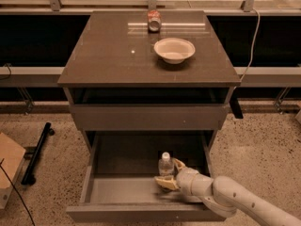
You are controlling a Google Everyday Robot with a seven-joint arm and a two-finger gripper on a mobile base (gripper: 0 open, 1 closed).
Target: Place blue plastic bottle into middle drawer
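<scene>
We see a big grey cabinet (pixel 148 117) with a brown tabletop (pixel 110 55). Under the top, the middle drawer (pixel 123 166) is pulled out toward the near side, and we can look down onto its plain grey floor. The robot's pale arm (pixel 237 200) comes in from the near right corner and reaches over the drawer's front edge. On the tabletop, right of the middle, sits a white bowl (pixel 174 50). The blue plastic bottle (pixel 165 164) stands upright inside the middle drawer, on the right part of the floor, with its white cap on top. The gripper (pixel 167 172) is down in the drawer too, right at the low part of the bottle. Its two tan fingers (pixel 179 164) are on both sides of the bottle and are spread open. A small red-and-silver can (pixel 154 21) stands at the far edge of the tabletop, behind the bowl and a bit to the left.
</scene>
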